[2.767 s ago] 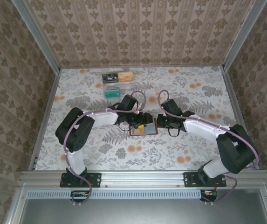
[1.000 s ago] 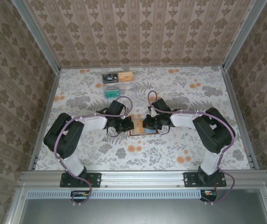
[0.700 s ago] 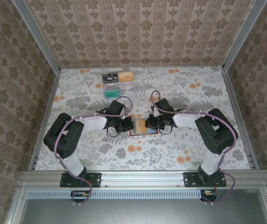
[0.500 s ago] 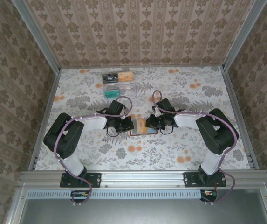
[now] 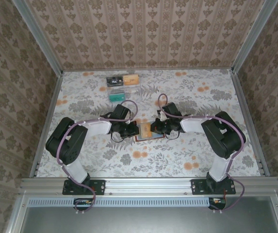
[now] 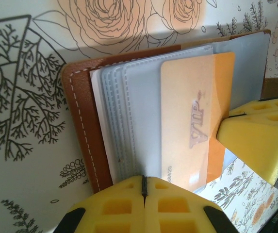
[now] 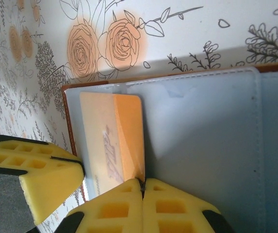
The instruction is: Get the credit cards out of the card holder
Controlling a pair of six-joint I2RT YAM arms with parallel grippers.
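Seen from above, both arms hid most of the card holder (image 5: 151, 138) in the middle of the desk (image 5: 197, 97). My left end effector (image 6: 143, 180) was pressed together on the holder's edge. My right end effector (image 7: 142, 184) pinched the orange VIP card (image 7: 110, 131), which stood partly out of a grey-blue pocket (image 6: 146, 116).

Bright, even light; soft shadows

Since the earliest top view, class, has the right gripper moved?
Yes. The right gripper has shifted left. It was at the right edge of the card holder, and it now pinches the orange card over the holder's middle.
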